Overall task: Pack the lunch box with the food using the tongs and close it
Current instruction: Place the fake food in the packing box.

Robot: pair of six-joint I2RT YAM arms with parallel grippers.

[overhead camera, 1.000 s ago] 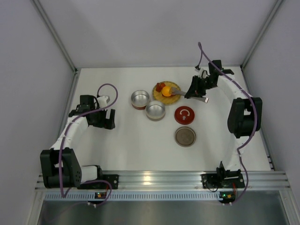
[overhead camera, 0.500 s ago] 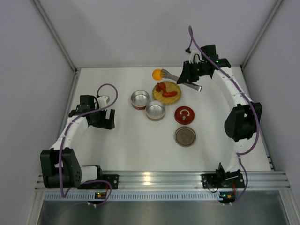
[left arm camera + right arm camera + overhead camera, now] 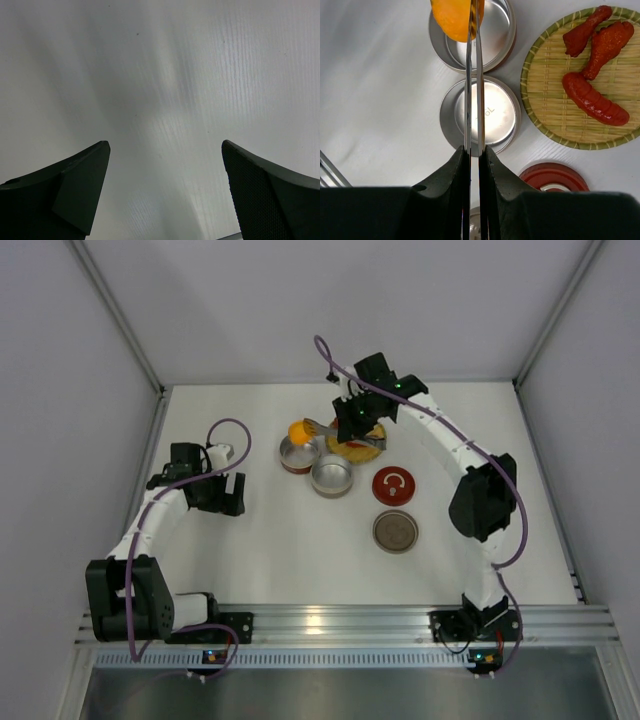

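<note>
My right gripper is shut on the slim silver tongs. The tongs' tips pinch the orange ball above the far tin of the lunch box. A second open tin stands just nearer. Three glossy red food pieces lie on the woven plate, to the right of the tins. My left gripper hangs open over bare table at the left, holding nothing.
A red lid and a brownish metal lid lie on the table in front of the plate. White walls close the table on the left, back and right. The right arm arches over the plate.
My right arm has lifted the orange ball off the plate in the tongs and swung it left to above the far tin. The left arm has not moved.
</note>
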